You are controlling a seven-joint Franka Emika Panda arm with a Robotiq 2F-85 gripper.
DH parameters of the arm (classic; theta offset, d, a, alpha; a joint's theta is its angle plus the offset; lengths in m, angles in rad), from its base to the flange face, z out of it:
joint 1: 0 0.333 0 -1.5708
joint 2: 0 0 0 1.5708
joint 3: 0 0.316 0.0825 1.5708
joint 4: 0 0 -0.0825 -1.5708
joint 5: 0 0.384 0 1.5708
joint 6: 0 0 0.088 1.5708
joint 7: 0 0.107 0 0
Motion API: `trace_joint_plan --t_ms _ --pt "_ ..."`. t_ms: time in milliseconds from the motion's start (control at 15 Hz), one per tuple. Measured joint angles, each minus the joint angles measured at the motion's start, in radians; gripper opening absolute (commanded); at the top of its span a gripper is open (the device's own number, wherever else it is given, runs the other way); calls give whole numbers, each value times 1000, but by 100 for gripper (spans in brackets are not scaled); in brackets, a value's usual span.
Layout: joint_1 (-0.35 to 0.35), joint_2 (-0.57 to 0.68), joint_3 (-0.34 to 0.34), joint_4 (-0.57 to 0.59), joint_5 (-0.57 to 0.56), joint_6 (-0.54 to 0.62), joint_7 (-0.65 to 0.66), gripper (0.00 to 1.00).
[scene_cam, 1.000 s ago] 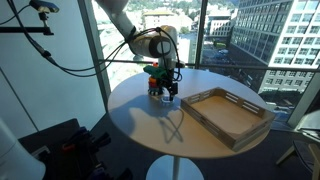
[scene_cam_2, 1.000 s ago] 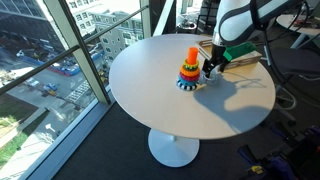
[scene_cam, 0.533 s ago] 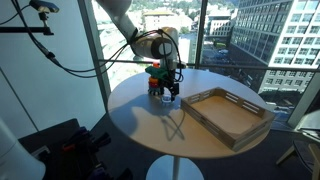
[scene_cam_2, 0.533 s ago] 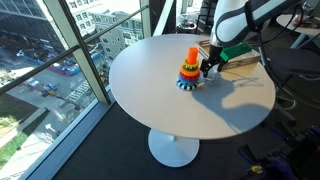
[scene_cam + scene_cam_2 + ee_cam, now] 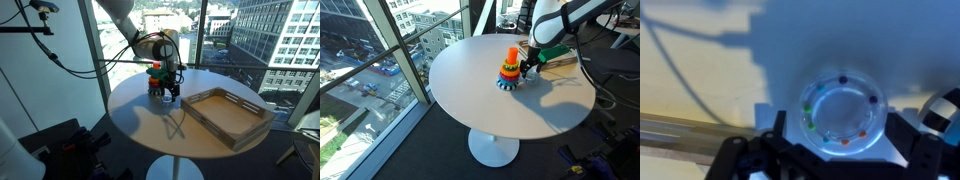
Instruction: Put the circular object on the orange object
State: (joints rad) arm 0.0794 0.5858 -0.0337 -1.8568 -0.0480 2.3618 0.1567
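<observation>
Hovering low with jaws spread wide, the black gripper point(image 5: 840, 148) straddles the flat pale whitish-grey ring point(image 5: 843, 112) lying centre-right in the wrist view, near the orange cone-shaped toy top point(image 5: 512, 52); likely next: descend, close.

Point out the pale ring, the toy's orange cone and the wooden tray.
pale ring point(image 5: 858, 84): wrist view, on its upper band.
orange cone point(image 5: 512, 54): an exterior view, middle of the cone.
wooden tray point(image 5: 225, 113): an exterior view, on its bare floor.
</observation>
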Motion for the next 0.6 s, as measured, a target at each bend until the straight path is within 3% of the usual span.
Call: trace_joint_plan --t_ms 600 --pt "0 15 0 17 1 0 1 100"
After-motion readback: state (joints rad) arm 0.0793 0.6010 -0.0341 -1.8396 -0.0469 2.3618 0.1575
